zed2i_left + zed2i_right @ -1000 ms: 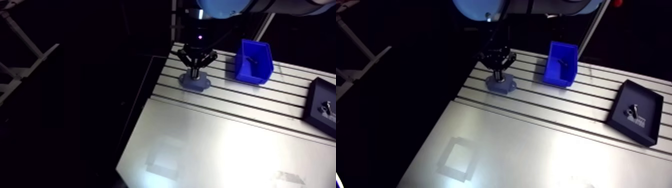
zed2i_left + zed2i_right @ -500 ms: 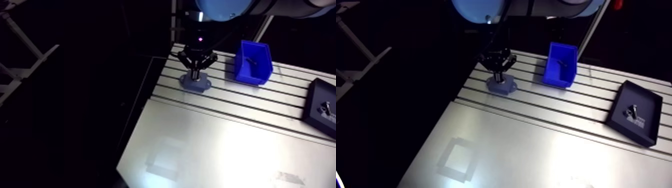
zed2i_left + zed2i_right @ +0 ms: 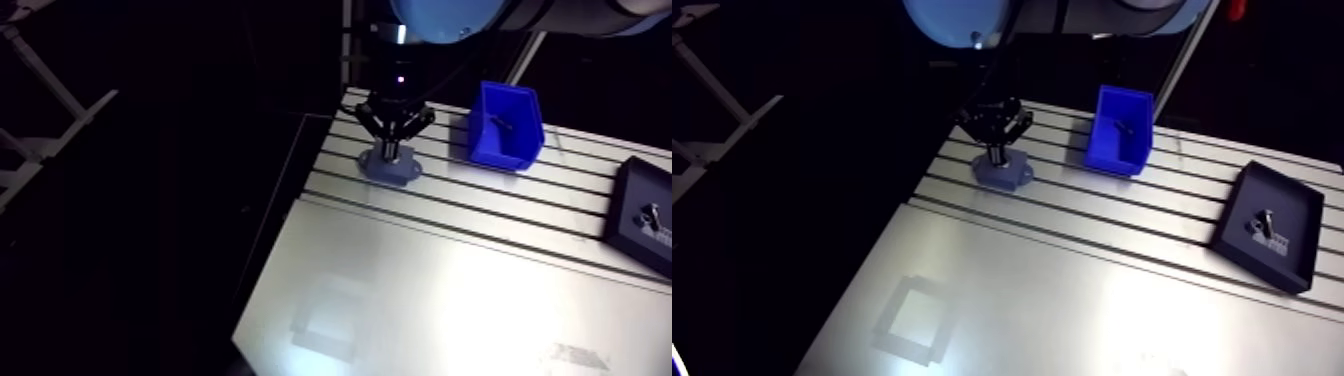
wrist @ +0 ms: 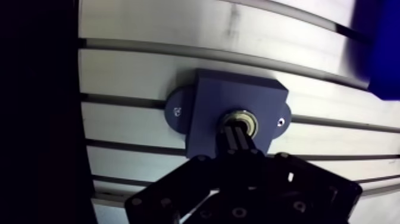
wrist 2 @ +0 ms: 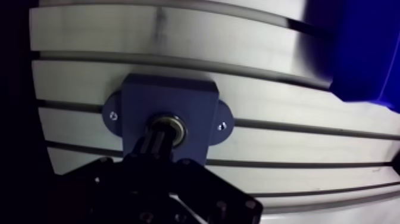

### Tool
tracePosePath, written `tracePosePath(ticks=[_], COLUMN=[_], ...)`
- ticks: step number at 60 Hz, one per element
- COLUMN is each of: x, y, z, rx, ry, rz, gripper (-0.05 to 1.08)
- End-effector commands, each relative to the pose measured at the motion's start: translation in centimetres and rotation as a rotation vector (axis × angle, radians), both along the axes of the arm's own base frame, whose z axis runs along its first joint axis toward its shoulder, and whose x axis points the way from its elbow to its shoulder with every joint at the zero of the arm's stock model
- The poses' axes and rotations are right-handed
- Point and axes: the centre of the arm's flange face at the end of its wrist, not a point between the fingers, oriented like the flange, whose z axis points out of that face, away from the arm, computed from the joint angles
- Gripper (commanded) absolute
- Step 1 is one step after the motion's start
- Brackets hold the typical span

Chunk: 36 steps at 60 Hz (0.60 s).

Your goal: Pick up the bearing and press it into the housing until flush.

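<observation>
On the slotted counter (image 4: 131,71), close to one side edge, the end effector (image 4: 237,140) is closed narrow, its tip resting on the bearing (image 4: 241,117), which sits in the grey housing (image 4: 235,92). Best to push straight down, centred and gently, until flush.

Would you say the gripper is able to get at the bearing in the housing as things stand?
Probably yes: the gripper, shut, sits right on the bearing in the housing; nothing lies between them, and the blue bin stands well aside.

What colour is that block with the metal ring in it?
Greyish blue. The block shows best in the wrist view.
</observation>
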Motion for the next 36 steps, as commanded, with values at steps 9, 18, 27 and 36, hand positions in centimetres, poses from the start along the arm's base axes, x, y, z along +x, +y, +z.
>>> tracePosePath(ticks=[9, 18, 27, 36], x=[-0.05, 0.01, 0.06, 0.01], y=[0.43, 0.53, 0.54, 0.62], z=[-0.17, -0.28, -0.35, -0.34], rx=[0.000, 0.001, 0.000, -0.001], ry=[-0.003, -0.006, -0.008, -0.007], rz=[-0.007, -0.009, -0.008, -0.009], gripper=[1.08, 1.08, 1.08, 1.08])
